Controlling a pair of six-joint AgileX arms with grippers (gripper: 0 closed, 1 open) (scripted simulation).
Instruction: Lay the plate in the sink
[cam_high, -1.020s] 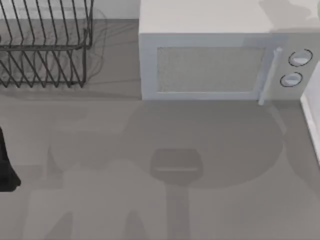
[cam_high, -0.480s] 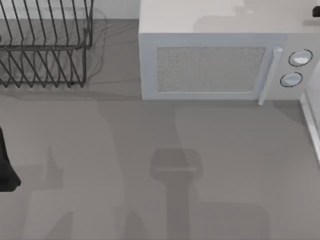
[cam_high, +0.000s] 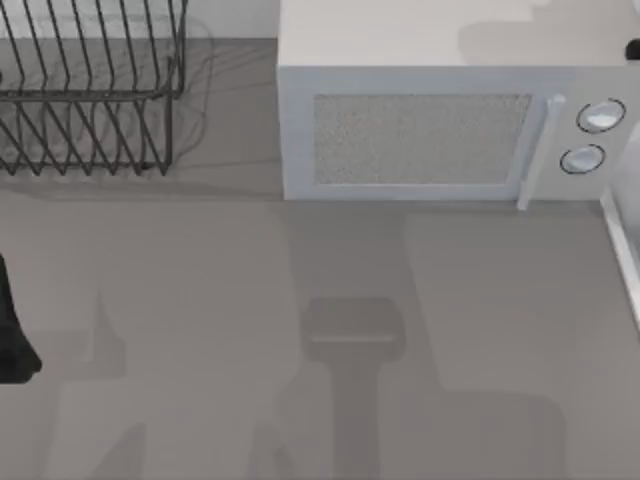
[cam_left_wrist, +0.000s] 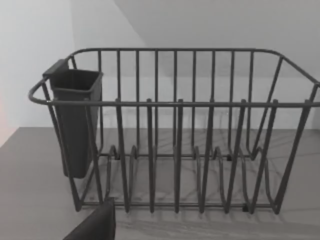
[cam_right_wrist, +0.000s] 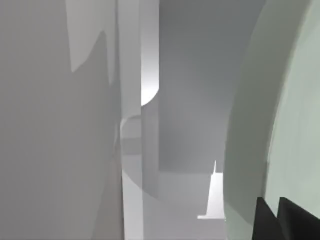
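The pale mint-green plate (cam_right_wrist: 285, 115) stands on edge close to the right wrist camera, its glossy rim curving up one side of that view. My right gripper (cam_right_wrist: 277, 220) is shut on the plate's edge, one dark finger lying against it. Past the plate run the sink's white rim (cam_right_wrist: 131, 165) and its grey inner wall. In the top view the sink's straight white rim (cam_high: 622, 250) shows at the table's right edge, and a dark bit of my right arm (cam_high: 633, 50) pokes in at the top right.
The grey-white microwave (cam_high: 430, 130) with two knobs stands at the back centre-right. A black wire dish rack (cam_high: 90, 90) (cam_left_wrist: 175, 135) with a dark cutlery cup (cam_left_wrist: 75, 120) sits at the back left. My left arm (cam_high: 12, 335) is parked at the left edge, facing the rack.
The large round shadow on the table has given way to a more angular one. A green sliver at the top right corner is gone; a dark bit of the right arm shows there now.
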